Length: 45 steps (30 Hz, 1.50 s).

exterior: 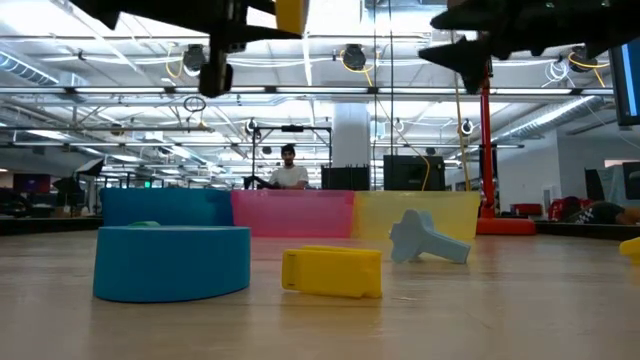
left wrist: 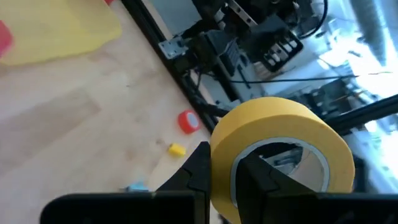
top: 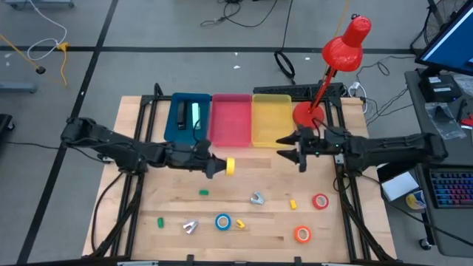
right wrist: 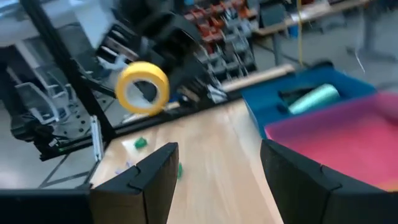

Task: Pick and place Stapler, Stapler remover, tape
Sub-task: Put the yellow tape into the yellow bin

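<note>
No text, label, brand, number or sign is legible on anything in these views.

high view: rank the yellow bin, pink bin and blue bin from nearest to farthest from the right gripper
From the open right gripper, all three lie along the table's far edge:
1. yellow bin, just beside the gripper
2. pink bin, in the middle
3. blue bin, on the left arm's side

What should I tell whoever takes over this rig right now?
Left gripper is shut on a yellow tape roll, held above the table in front of the pink bin.
Right gripper is open and empty, near the yellow bin.
Done: two items lie in the blue bin.
Left: bin the yellow roll, then the blue tape roll, other rolls and small pieces on the table.
</note>
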Each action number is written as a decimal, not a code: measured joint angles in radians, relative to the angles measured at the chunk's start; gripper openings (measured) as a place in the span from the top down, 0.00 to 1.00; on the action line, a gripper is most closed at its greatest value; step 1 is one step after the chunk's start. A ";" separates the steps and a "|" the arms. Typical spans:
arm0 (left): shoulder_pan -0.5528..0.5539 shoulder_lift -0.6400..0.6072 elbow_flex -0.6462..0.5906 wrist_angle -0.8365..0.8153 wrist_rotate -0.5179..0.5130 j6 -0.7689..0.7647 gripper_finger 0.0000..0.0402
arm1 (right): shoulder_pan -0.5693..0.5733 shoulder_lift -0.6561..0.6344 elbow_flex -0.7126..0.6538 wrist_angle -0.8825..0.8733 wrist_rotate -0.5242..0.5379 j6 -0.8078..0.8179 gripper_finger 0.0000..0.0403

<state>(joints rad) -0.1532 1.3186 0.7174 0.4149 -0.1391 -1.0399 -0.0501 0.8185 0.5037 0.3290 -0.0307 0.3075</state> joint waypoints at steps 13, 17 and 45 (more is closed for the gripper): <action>0.093 0.134 0.000 0.242 0.157 -0.174 0.91 | 0.082 0.294 0.000 0.489 0.002 -0.134 0.45; 0.118 0.135 0.000 0.241 0.190 -0.214 0.91 | 0.094 0.375 0.011 0.605 0.031 -0.204 0.45; 0.139 0.135 0.000 0.269 0.255 -0.287 0.91 | 0.096 0.555 0.272 0.368 0.152 -0.476 0.45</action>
<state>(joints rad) -0.0139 1.4532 0.7177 0.6842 0.1154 -1.3268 0.0460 1.3735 0.7754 0.6969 0.1209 -0.1690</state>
